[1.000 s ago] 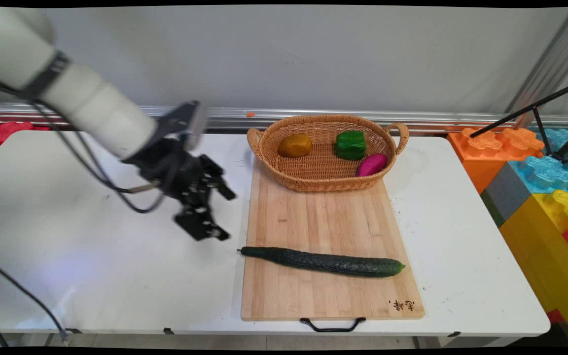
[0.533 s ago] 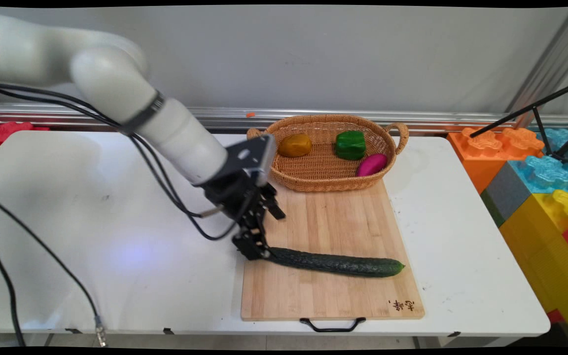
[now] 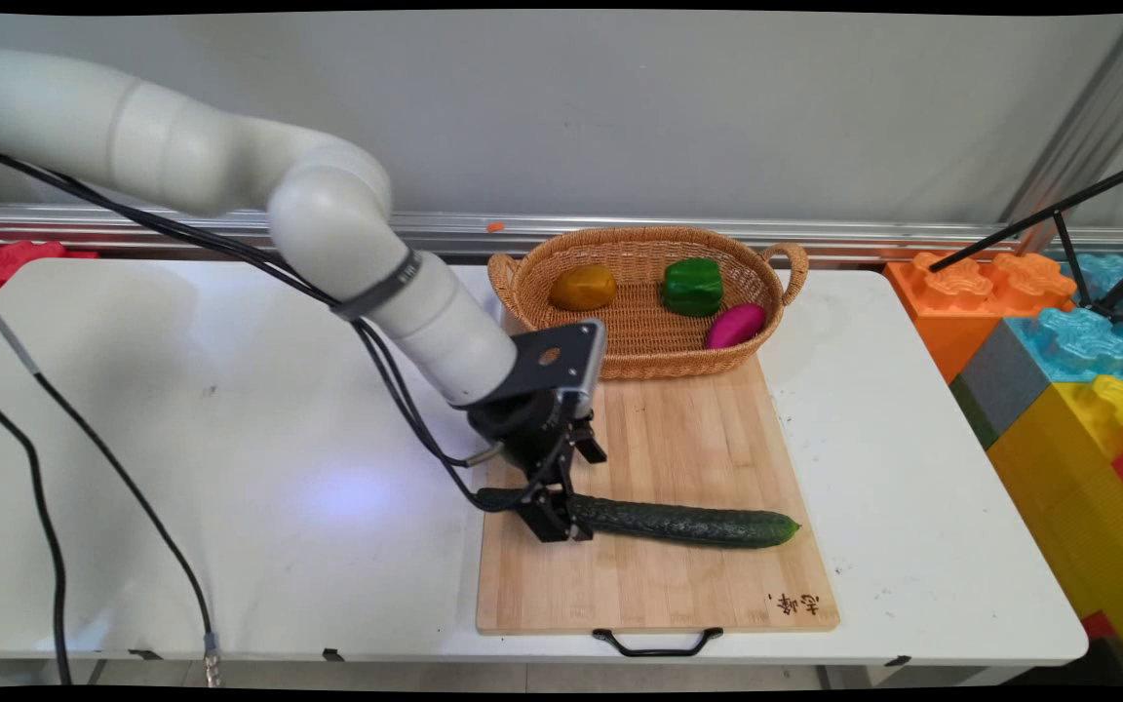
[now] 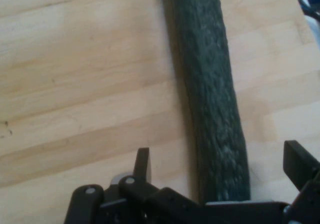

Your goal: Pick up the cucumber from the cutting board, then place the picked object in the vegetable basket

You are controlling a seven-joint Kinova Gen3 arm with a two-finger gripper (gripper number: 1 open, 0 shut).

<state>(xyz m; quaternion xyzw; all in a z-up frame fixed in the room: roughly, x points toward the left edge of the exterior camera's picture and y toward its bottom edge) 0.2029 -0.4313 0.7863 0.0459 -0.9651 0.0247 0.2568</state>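
Observation:
A long dark green cucumber (image 3: 688,524) lies across the near part of a wooden cutting board (image 3: 659,439). My gripper (image 3: 561,522) is down over the cucumber's left part, near its stem end. In the hand view the gripper (image 4: 220,166) is open and straddles the cucumber (image 4: 210,83). One finger (image 4: 142,164) stands on its left and the other on its right, with a gap on each side. The board (image 4: 75,83) fills the rest of that view.
A wicker basket (image 3: 639,236) sits at the board's far end. It holds a yellow-brown vegetable (image 3: 583,288), a green pepper (image 3: 692,286) and a magenta vegetable (image 3: 735,326). Large coloured blocks (image 3: 1059,361) stand off the table's right edge. Black cables (image 3: 45,507) hang at the left.
The arm has swung right from the bare table onto the board and come down. The gripper went from beside the cucumber's stem tip to straddling it. The cucumber has not moved.

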